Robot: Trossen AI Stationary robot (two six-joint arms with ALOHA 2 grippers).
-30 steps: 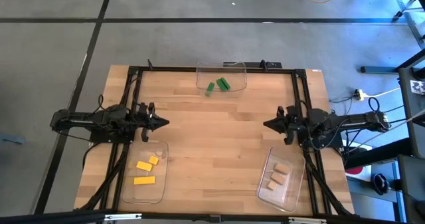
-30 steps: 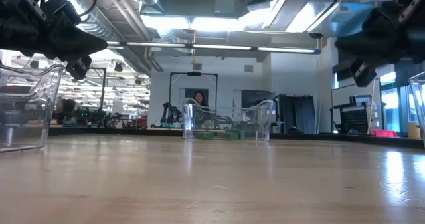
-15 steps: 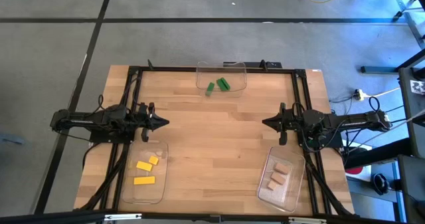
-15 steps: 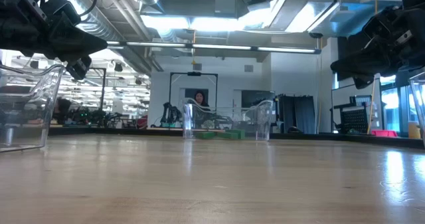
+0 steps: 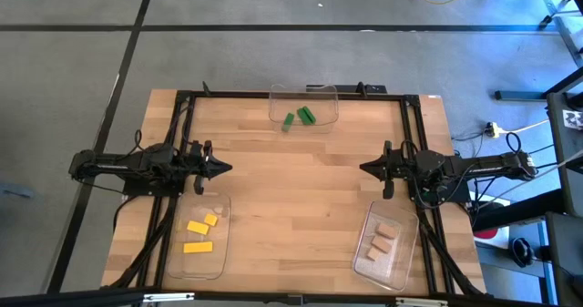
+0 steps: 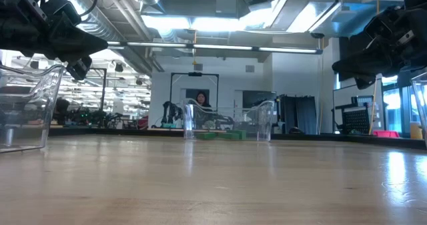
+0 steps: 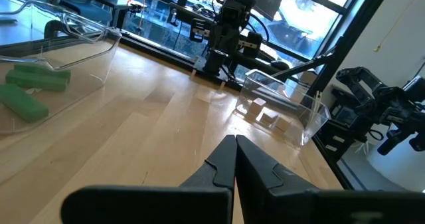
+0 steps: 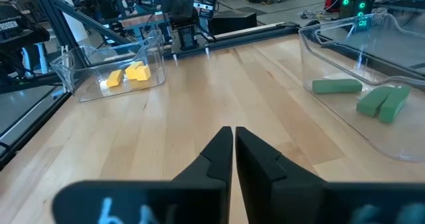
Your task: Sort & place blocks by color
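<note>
**Nine blocks, three to a tray, both my grippers pinched empty**

I count three green blocks (image 5: 298, 117) in the clear tray (image 5: 303, 92) at the table's far edge, three yellow blocks (image 5: 200, 231) in the tray (image 5: 219, 261) near my left arm, and three tan wood blocks (image 5: 383, 239) in the tray (image 5: 406, 266) near my right arm. My left gripper (image 5: 224, 168) hangs above the bare wooden table (image 5: 301, 198) at its left side, fingers pressed together on nothing. My right gripper (image 5: 365, 169) hangs opposite at the right side, fingers likewise closed and empty. The two tips point toward each other, well apart.
</note>
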